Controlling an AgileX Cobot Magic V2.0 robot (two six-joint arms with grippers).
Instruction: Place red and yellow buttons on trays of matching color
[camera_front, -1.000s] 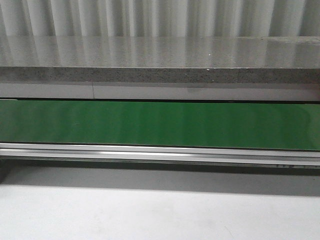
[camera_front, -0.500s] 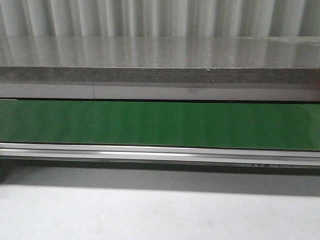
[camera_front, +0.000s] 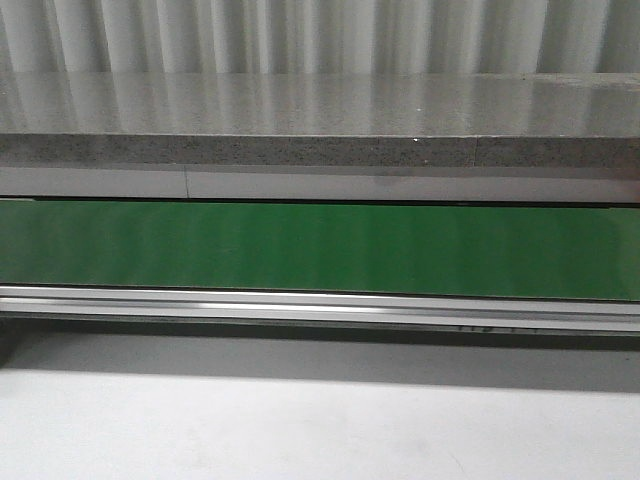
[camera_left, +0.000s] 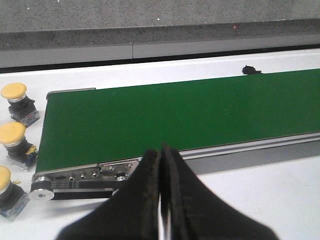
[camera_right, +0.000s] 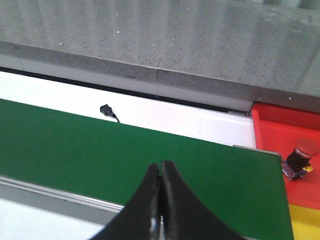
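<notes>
**Even overhead light, soft reflections, blurred fingers up close**

Light is falling evenly from above, and the front view is staying fairly dim. The grey stone counter is mirroring pale vertical streaks from the wall behind. A broad dark shadow is lying under the belt's metal rail. The green belt is showing faint sheen bands. In both wrist views the black fingers are sitting out of focus, while the white surface is glaring nearly blown-out.
</notes>
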